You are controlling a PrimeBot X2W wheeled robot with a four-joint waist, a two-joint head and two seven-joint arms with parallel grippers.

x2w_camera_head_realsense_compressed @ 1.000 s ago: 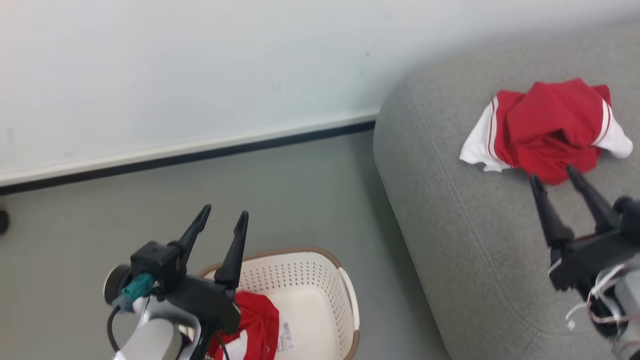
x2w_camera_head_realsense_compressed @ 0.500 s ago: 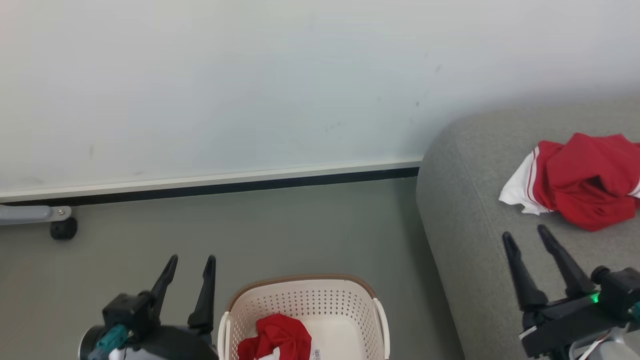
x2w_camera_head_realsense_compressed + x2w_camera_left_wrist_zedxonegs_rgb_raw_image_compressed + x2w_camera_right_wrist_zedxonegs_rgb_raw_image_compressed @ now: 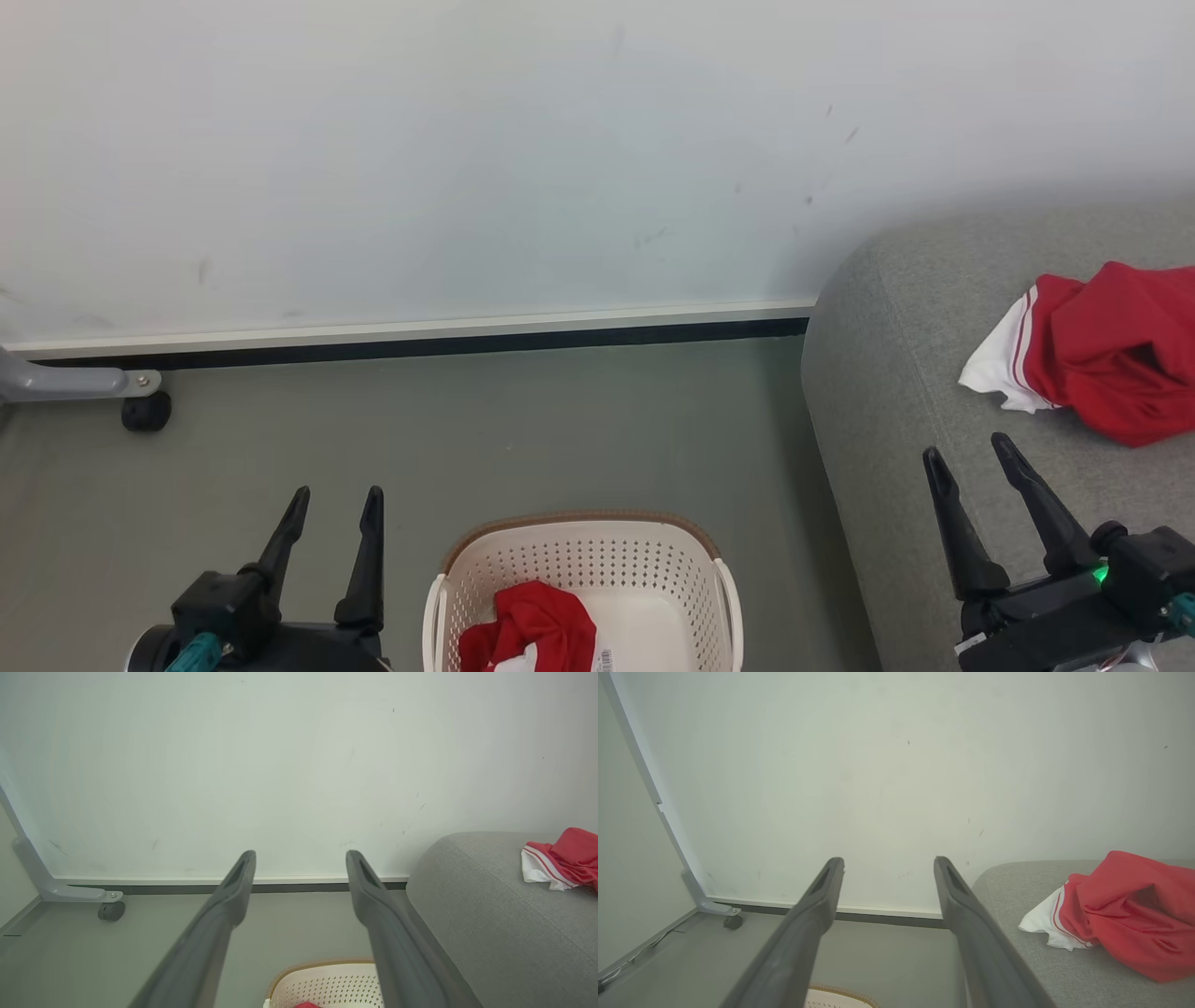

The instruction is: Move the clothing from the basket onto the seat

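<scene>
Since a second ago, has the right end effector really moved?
Yes. The right end effector has drawn back from the red garment on the sofa; its tips were at the garment's edge, now grey fabric shows between.

The left hand (image 3: pixel 338 493) is seen as two long black fingers (image 3: pixel 366 560) that taper to narrow tips, each seated in a blocky black mount (image 3: pixel 222 599). A teal connector (image 3: pixel 198 651) is fitted at its base, beside a rounded dark housing (image 3: pixel 280 651). The right hand (image 3: pixel 966 447) is built alike, with a matte black body (image 3: pixel 1036 625) on which a small green light (image 3: pixel 1106 576) is lit and a teal part (image 3: pixel 1184 611) is seen at the edge. In the wrist views the fingers are shown dark grey, with a shallow recessed slot (image 3: pixel 237 874) cut into the inner face near each tip.
</scene>
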